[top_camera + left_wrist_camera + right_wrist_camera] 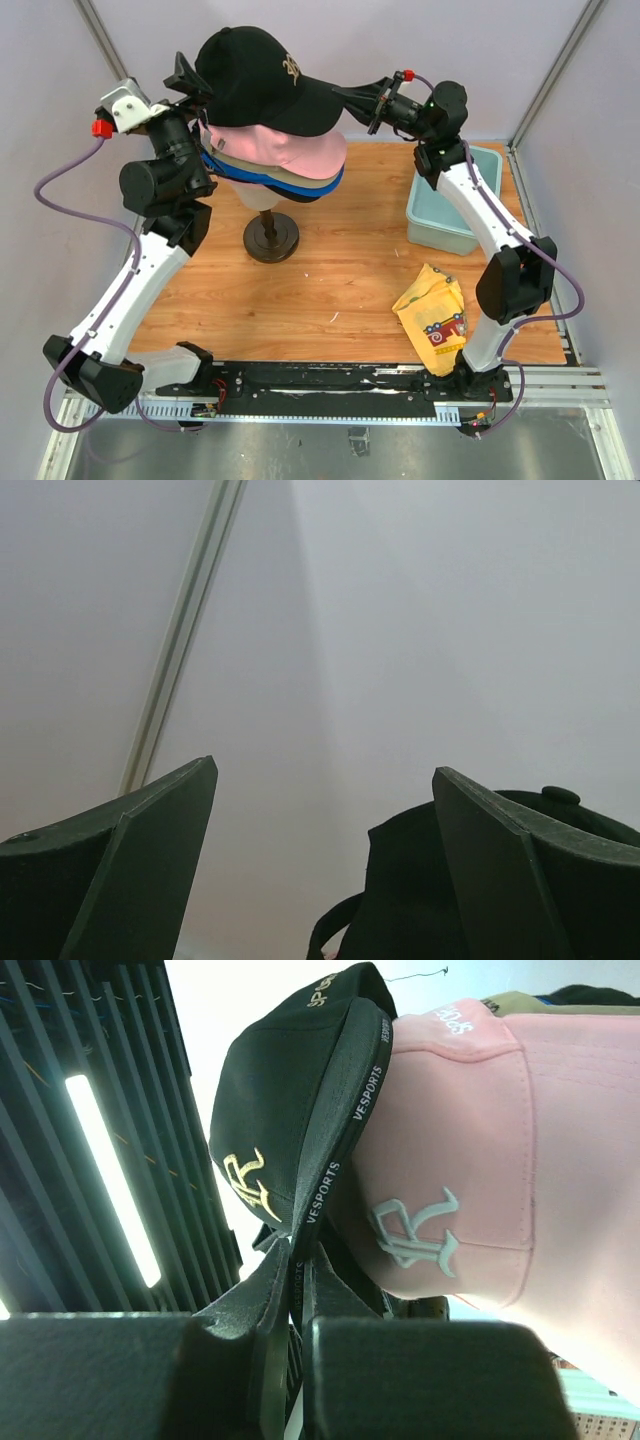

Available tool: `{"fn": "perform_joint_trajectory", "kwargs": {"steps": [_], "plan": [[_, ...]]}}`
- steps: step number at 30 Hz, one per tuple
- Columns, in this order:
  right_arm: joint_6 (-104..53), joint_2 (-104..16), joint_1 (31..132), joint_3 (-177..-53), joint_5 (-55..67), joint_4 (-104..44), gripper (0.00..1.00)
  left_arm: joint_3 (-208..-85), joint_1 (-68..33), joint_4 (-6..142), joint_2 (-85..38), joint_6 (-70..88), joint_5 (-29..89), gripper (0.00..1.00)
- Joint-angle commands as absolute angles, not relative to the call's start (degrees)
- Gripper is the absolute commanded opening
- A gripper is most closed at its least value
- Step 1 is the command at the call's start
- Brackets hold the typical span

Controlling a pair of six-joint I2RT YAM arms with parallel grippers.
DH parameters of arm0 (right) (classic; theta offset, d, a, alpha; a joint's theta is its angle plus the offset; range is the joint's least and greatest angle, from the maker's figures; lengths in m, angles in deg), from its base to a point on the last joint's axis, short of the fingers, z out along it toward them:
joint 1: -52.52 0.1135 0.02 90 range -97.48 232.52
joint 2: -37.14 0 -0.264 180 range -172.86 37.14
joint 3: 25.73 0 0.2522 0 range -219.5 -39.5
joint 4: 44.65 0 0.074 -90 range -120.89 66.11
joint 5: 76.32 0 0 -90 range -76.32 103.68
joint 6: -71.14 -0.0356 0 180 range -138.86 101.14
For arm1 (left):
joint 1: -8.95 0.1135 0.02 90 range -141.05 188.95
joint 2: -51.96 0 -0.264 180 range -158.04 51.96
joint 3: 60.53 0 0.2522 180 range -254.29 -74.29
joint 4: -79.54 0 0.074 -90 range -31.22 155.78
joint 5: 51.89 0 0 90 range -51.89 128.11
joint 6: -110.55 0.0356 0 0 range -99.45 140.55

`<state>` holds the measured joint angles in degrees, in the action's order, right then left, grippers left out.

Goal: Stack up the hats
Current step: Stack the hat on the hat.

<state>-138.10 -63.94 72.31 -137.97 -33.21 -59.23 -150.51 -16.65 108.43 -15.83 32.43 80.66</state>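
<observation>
A black hat (255,75) with a gold logo sits on top of a stack of hats: a pink hat (295,150), then a tan one (310,183), then a blue one (215,166). My right gripper (366,100) is shut on the black hat's brim. The right wrist view shows the brim (345,1150) pinched between the jaws of that gripper (303,1265), with the pink hat (460,1150) just under it. My left gripper (188,80) stands wide open at the back of the black hat. In the left wrist view the gripper (325,775) holds nothing, and the black hat (410,880) shows beside its right finger.
The stack rests on a mannequin head with a dark round stand (271,238) at the back middle of the wooden table. A teal bin (440,222) stands at the right, and a yellow cloth (435,315) with red print lies near the right arm's base. Grey walls close in on all sides.
</observation>
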Motion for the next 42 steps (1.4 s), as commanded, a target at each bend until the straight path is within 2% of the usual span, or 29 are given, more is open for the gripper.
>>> {"fn": "perform_joint_trajectory", "kwargs": {"steps": [1, 15, 25, 34, 42], "plan": [[-141.2, -62.2, 71.9, -135.8, -36.2, -66.0, 0.01, -154.6, -15.6, 105.9, -17.5, 32.4, 80.4, 0.94], [-140.6, -58.8, 72.4, -127.8, -36.4, -68.7, 0.01, -163.5, -12.5, 96.2, -21.9, 26.6, 77.1, 1.0], [-137.2, -56.1, 72.8, -121.9, -36.0, -67.6, 0.01, -170.0, -10.2, 85.7, -25.9, 17.6, 74.5, 1.0], [-132.4, -55.6, 72.8, -119.6, -36.9, -65.2, 0.01, -169.8, -5.7, 66.1, -21.2, 0.7, 77.2, 1.0], [-131.0, -56.8, 73.1, -119.7, -37.1, -65.8, 0.01, -174.9, -0.8, 51.6, -21.4, -7.5, 69.1, 1.0]]}}
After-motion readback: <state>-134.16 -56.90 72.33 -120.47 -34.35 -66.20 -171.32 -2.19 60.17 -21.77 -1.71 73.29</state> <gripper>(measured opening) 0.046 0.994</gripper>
